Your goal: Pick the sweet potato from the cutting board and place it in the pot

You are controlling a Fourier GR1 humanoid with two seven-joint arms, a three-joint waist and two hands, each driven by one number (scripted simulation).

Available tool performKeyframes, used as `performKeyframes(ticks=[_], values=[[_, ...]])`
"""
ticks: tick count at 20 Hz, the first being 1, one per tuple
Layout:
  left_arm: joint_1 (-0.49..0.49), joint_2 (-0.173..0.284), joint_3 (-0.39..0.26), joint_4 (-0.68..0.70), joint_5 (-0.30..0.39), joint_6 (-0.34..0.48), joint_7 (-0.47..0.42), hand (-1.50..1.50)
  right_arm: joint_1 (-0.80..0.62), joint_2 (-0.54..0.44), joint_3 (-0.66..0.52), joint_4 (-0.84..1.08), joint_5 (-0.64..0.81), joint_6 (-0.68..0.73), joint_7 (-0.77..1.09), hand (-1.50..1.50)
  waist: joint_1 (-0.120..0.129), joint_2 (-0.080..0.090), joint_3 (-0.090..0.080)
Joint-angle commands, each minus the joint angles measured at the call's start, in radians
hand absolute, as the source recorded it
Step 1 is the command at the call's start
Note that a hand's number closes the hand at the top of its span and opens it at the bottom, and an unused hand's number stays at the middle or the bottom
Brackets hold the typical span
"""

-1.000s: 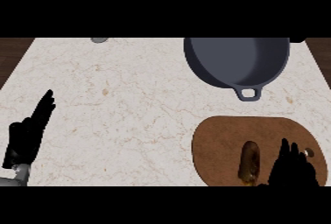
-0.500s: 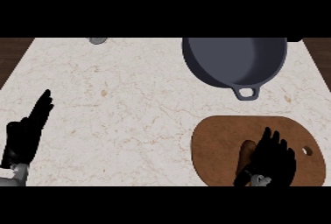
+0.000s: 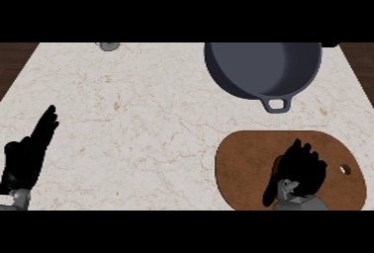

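Lying on the round brown wooden cutting board [image 3: 241, 168] at the counter's near right, the brown sweet potato [image 3: 278, 166] is almost wholly covered: only a thin sliver of it shows along the left edge of the black right hand [image 3: 301, 170], which sits directly on top of it. That hand comes in from the lower edge on a short stretch of grey forearm [image 3: 300, 203], its fingers pointing away from the robot toward the far side of the board and its thumb tucked low on the left, next to the potato's near end. The fingers look bent down over the potato, but from this steep angle I cannot tell whether they have closed around it or only lie against it.

Beyond the board, well apart from the hand, stands the dark grey round metal pot [image 3: 263, 66], its small loop handle [image 3: 276, 104] pointing back toward the board. A small hole [image 3: 345, 169] pierces the board near its right edge, just beside the hand.

Over at the near left edge of the pale marble counter [image 3: 139, 118], the black left hand [image 3: 25, 155] rests open, fingers straight and pointing up and away, holding nothing. A small grey round object [image 3: 109, 46] sits at the counter's far edge.
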Motion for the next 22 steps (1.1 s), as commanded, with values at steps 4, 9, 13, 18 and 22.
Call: performKeyframes(ticks=[4, 9, 13, 18, 22], values=[[0.006, -0.006, 0.002, -0.010, -0.015, 0.000, 0.005, 0.00, -0.101, 0.010, -0.063, 0.123, -0.028, 0.102, 0.258, -1.50, -0.009, 0.001, 0.002], [0.008, 0.008, 0.011, -0.071, -0.008, -0.005, 0.060, 0.00, -0.096, 0.010, -0.027, 0.178, -0.022, 0.059, 0.272, -1.50, -0.005, -0.002, 0.003], [-0.007, -0.014, 0.031, -0.003, -0.021, 0.002, 0.029, 0.00, -0.112, 0.010, -0.045, 0.185, -0.023, 0.057, 0.252, -1.50, -0.020, -0.001, 0.003], [0.008, -0.007, 0.036, -0.017, -0.020, -0.020, 0.034, 0.00, -0.065, 0.010, -0.049, 0.179, -0.026, 0.046, 0.241, -1.50, -0.024, -0.002, 0.003], [0.037, -0.033, 0.025, -0.052, -0.033, -0.010, 0.044, 0.00, -0.063, 0.010, -0.002, 0.212, -0.041, 0.058, 0.203, 1.50, -0.018, -0.003, 0.003]])
